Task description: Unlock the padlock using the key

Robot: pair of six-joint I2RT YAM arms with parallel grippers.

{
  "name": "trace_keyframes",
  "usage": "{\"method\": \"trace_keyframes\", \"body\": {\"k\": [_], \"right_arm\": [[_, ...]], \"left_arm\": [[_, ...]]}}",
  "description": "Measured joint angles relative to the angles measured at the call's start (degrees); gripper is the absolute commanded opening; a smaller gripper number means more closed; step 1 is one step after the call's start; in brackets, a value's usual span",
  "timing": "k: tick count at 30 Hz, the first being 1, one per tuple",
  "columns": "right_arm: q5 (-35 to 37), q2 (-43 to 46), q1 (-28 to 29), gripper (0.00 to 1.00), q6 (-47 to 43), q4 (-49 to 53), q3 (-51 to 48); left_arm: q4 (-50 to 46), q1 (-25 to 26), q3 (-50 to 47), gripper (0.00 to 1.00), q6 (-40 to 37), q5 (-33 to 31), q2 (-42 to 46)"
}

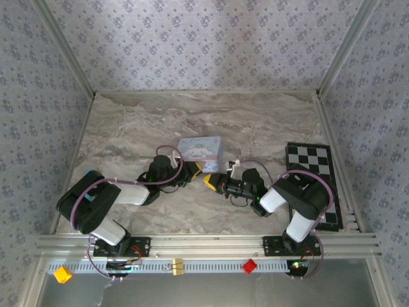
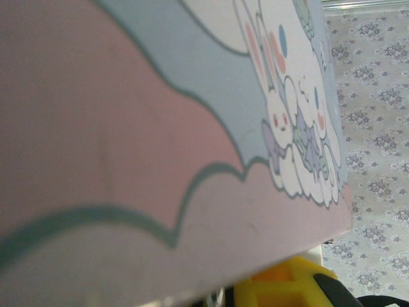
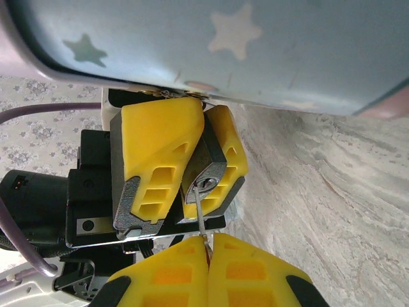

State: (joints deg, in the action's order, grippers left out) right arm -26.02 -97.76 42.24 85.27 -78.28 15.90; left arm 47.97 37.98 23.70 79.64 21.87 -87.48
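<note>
The small dark padlock (image 3: 209,167) is clamped between the yellow fingers (image 3: 156,144) of my left gripper (image 1: 192,171), its keyhole end facing my right gripper. My right gripper (image 3: 208,244) is shut on the key (image 3: 202,217). The thin metal blade of the key reaches up with its tip in the padlock's keyhole. In the top view my right gripper (image 1: 210,181) meets the left one just in front of the pale blue tin (image 1: 200,152). In the left wrist view the tin's cartoon-printed side (image 2: 160,128) sits very close, with a yellow finger (image 2: 287,286) at the bottom edge.
The tin (image 3: 223,51) stands right behind both grippers' fingers. A black-and-white chessboard (image 1: 314,182) lies along the right side of the marble table (image 1: 211,115). Patterned walls close in the table at the left, back and right.
</note>
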Motion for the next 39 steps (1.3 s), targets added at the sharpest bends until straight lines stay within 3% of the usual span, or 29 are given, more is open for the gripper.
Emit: {"method": "trace_keyframes", "body": {"k": [39], "right_arm": [[-0.3,0.0,1.0,0.00,0.0,0.0,0.5]], "left_arm": [[-1.5,0.0,-1.2,0.00,-0.3,-0.3,3.5]]}}
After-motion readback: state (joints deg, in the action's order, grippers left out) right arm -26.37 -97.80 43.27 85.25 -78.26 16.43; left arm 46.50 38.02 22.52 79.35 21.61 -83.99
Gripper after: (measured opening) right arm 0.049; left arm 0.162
